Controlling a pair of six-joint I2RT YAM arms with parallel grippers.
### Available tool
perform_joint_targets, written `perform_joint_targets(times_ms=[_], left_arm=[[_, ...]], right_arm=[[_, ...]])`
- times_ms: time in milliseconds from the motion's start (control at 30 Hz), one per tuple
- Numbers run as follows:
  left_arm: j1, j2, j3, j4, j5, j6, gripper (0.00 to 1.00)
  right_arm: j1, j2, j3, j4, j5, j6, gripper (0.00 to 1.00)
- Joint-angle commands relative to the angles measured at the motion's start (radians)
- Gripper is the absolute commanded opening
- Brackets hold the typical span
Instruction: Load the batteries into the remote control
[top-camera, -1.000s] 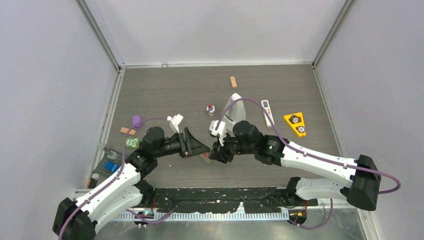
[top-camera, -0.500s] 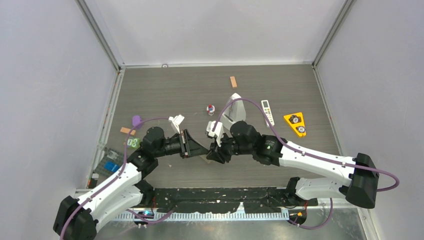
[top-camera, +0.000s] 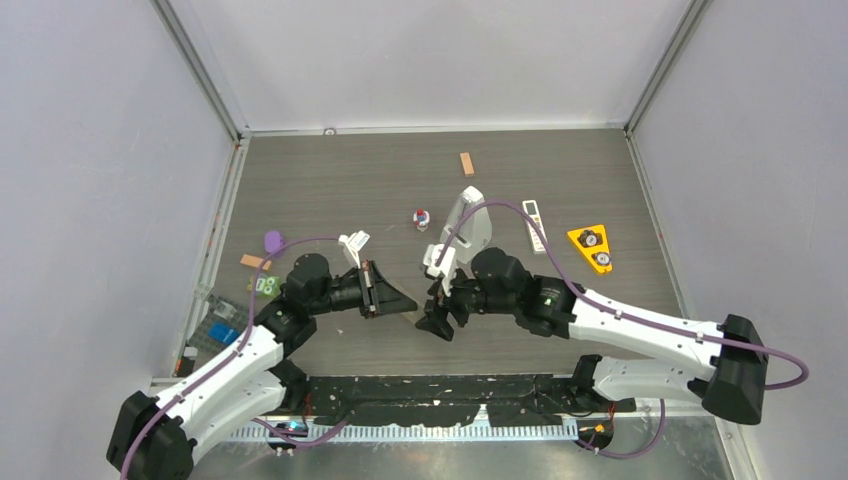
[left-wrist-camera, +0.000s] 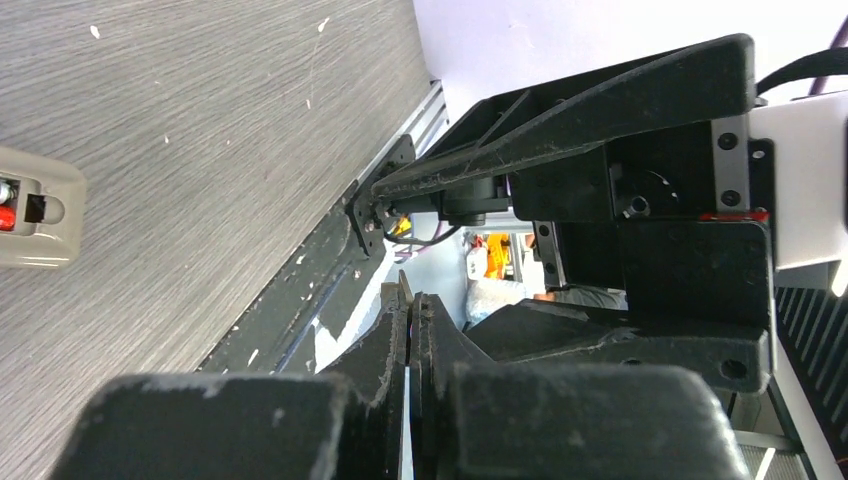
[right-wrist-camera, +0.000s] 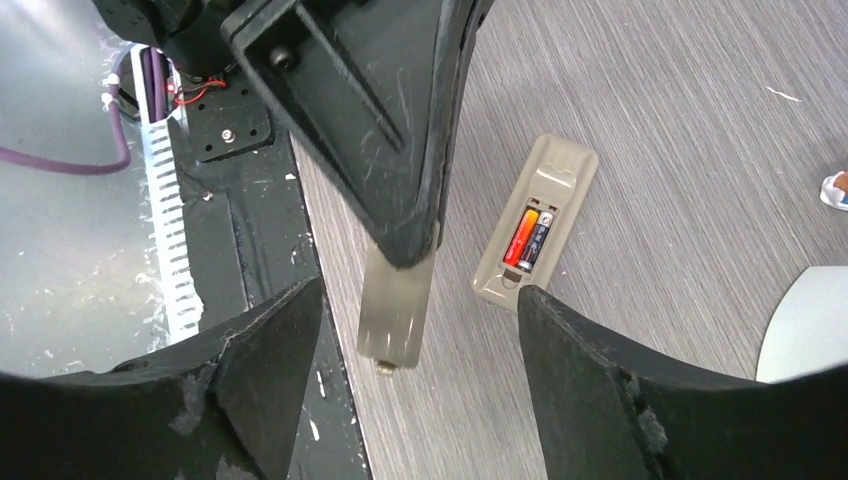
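The remote control (right-wrist-camera: 537, 222) lies grey side up on the table, its compartment uncovered, with two batteries (right-wrist-camera: 526, 238) side by side in it, showing red-orange and dark. My left gripper (left-wrist-camera: 412, 300) is shut on the remote's thin beige cover (right-wrist-camera: 393, 318), which hangs well above the table beside the remote. My right gripper (right-wrist-camera: 420, 330) is open, its fingers (right-wrist-camera: 270, 345) spread on either side of the cover and touching nothing. In the top view both grippers (top-camera: 405, 300) meet at the table's near middle and hide the remote. One end of the remote (left-wrist-camera: 35, 205) shows in the left wrist view.
Behind the grippers stand a grey metronome (top-camera: 468, 222), a short white remote with buttons (top-camera: 536, 225) and a yellow triangle (top-camera: 591, 247). A small orange block (top-camera: 466, 163) lies farther back. Small items sit at the left, among them a purple one (top-camera: 272, 241) and a green one (top-camera: 265, 285).
My left gripper's jaws have closed on the cover. My right gripper's jaws have spread apart, and it has otherwise hardly moved.
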Motion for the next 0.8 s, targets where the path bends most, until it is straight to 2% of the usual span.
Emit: perform_joint_targets(times_ms=[0, 300, 467, 667, 767], left_arm=[[-0.002, -0.023, 0.034, 0.056, 0.053, -0.022, 0.0], [-0.002, -0.016, 0.042, 0.103, 0.085, -0.064, 0.0], [-0.002, -0.019, 0.027, 0.129, 0.071, -0.094, 0.0], [0.003, -0.014, 0.015, 0.125, 0.056, -0.104, 0.0], [0.01, -0.012, 0.005, 0.122, 0.051, -0.103, 0.0]], right_arm=[[0.005, -0.097, -0.052, 0.081, -0.023, 0.002, 0.77], [0.007, -0.072, -0.058, 0.069, -0.085, -0.017, 0.69], [0.017, -0.055, -0.068, 0.069, -0.042, -0.02, 0.66], [0.019, -0.062, -0.069, 0.073, 0.01, 0.001, 0.4], [0.019, -0.076, -0.072, 0.08, 0.023, 0.015, 0.36]])
